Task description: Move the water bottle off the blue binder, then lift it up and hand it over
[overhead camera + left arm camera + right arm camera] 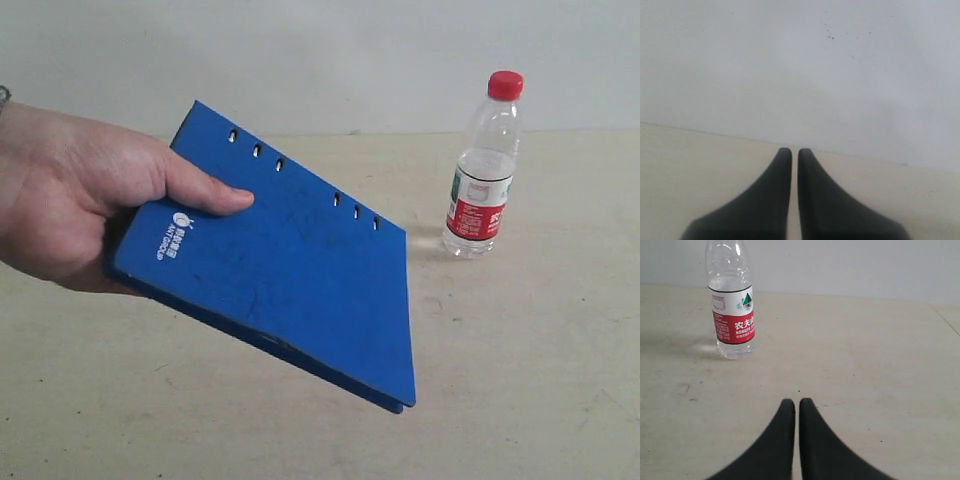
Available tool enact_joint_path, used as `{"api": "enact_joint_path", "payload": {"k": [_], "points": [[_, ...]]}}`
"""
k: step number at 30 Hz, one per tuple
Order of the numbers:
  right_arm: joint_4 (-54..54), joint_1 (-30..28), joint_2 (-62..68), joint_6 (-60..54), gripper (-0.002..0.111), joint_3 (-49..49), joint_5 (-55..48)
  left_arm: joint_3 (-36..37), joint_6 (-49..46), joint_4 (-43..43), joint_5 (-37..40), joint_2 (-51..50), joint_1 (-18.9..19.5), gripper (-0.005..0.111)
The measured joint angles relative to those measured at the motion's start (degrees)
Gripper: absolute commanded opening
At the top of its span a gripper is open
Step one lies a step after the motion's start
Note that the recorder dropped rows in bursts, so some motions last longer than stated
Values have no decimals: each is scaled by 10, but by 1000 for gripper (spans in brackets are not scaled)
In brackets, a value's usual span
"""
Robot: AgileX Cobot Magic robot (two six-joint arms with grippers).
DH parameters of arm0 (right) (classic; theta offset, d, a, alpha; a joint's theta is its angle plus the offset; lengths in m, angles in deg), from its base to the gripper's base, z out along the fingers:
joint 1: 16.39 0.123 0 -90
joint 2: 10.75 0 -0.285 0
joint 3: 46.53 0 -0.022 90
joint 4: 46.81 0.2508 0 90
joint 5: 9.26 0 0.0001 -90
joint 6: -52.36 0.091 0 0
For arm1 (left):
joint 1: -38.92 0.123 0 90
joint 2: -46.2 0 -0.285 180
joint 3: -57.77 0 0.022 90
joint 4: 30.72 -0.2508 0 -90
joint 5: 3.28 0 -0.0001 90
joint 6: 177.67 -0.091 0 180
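The water bottle [484,168] stands upright on the beige table at the right, red cap on top, red-and-white label round its middle. It also shows in the right wrist view as the water bottle [732,305], apart from and beyond my right gripper [797,403], which is shut with nothing in it. A person's hand [70,200] holds the blue binder [290,270] tilted in the air above the table at the left, slots along its far edge. My left gripper [791,151] is shut and empty, facing table and wall. Neither gripper shows in the exterior view.
The beige table [520,380] runs back to a pale wall [350,60]. The hand-held binder hangs over the left and middle of the table. A table edge or seam [945,317] shows at the far side in the right wrist view.
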Motion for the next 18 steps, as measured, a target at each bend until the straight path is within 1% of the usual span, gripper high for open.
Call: {"api": "enact_joint_path", "payload": {"k": [8,14,16,17,18], "points": [[0,0,0,0,0,0,4,1,13,0,21,3,0,5],[0,0,0,0,0,0,5,-17,79,-1,55,3,0,5],[0,0,0,0,0,0,5,-28,129,-40,58,3,0,5],[0,0,0,0,0,0,5,-34,180,-89,59,3,-1,5],[0,0,0,0,0,0,5,-39,253,-164,57,3,-3,5]]}}
